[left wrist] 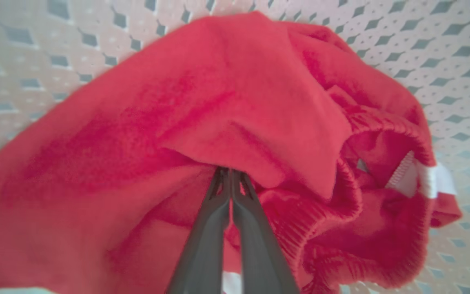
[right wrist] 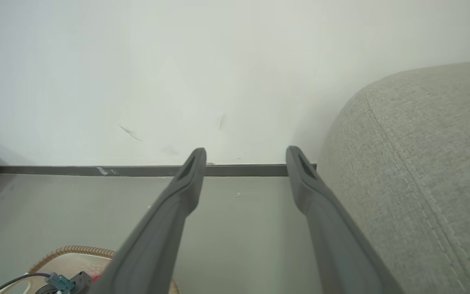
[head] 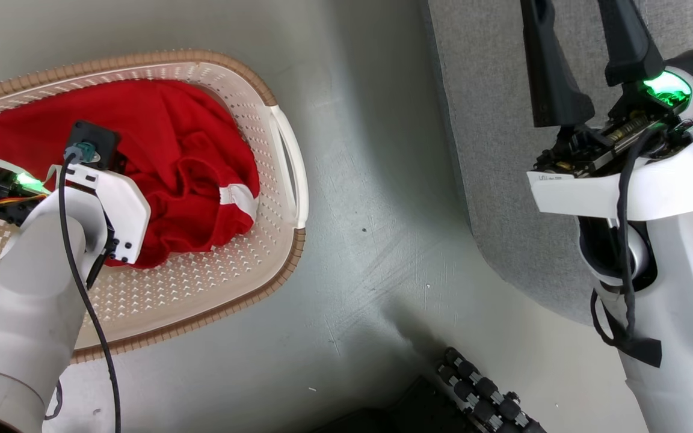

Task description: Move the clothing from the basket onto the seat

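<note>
The red clothing (head: 190, 156) lies bunched in the cream basket (head: 214, 282), a white trim band showing at its right side. My left arm reaches down into the basket. In the left wrist view my left gripper (left wrist: 230, 173) is shut, its tips pinching a fold of the clothing (left wrist: 218, 102) above the perforated basket wall (left wrist: 443, 49). The grey seat (head: 503, 150) fills the upper right. My right gripper (head: 587, 36) stands open over its edge, holding nothing. In the right wrist view the right gripper (right wrist: 246, 155) points at the wall, with the seat (right wrist: 422, 183) to its right and the basket rim (right wrist: 76, 250) low at the left.
Grey floor (head: 382, 240) separates the basket from the seat. A white wall with a dark baseboard (right wrist: 137, 170) stands behind. A black roller wheel of my base (head: 485, 397) shows at the bottom of the head view.
</note>
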`<state>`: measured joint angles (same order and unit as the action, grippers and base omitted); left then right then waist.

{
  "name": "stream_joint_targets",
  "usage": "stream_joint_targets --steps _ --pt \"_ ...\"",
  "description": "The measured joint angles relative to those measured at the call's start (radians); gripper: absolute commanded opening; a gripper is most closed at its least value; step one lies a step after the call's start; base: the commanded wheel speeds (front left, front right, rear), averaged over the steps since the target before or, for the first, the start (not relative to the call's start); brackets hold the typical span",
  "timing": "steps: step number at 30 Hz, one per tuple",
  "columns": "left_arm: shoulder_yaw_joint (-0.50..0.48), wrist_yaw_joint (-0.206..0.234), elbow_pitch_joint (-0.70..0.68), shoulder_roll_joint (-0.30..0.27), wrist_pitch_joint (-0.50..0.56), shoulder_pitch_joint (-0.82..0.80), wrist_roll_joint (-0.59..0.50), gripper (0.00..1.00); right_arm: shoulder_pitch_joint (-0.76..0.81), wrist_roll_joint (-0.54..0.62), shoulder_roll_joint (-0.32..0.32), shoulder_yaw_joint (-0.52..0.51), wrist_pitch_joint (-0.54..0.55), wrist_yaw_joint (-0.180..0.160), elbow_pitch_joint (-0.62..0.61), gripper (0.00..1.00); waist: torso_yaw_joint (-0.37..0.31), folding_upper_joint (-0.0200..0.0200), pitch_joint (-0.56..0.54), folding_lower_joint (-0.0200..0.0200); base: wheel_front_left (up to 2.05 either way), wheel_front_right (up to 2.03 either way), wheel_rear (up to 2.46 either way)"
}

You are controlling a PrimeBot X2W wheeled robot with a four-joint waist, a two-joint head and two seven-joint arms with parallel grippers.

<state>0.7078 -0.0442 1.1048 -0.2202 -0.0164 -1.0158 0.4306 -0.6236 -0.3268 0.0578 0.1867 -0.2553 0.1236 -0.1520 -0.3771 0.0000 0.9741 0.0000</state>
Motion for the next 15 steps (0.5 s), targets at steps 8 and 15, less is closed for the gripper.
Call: stream_joint_targets --steps 8,15 --pt "0.007 -0.021 -0.006 0.015 -0.069 0.016 0.000 0.00 -0.001 0.003 0.000 -0.009 0.000 0.000 0.001 1.00 0.016 0.0000 -0.040 0.0001 0.00 0.00 0.00" --pt "0.015 -0.046 -0.020 0.032 -0.143 0.047 0.003 0.00 -0.001 0.007 0.001 -0.020 0.000 0.000 0.004 1.00 0.033 0.0000 -0.083 0.0000 0.00 0.00 0.00"
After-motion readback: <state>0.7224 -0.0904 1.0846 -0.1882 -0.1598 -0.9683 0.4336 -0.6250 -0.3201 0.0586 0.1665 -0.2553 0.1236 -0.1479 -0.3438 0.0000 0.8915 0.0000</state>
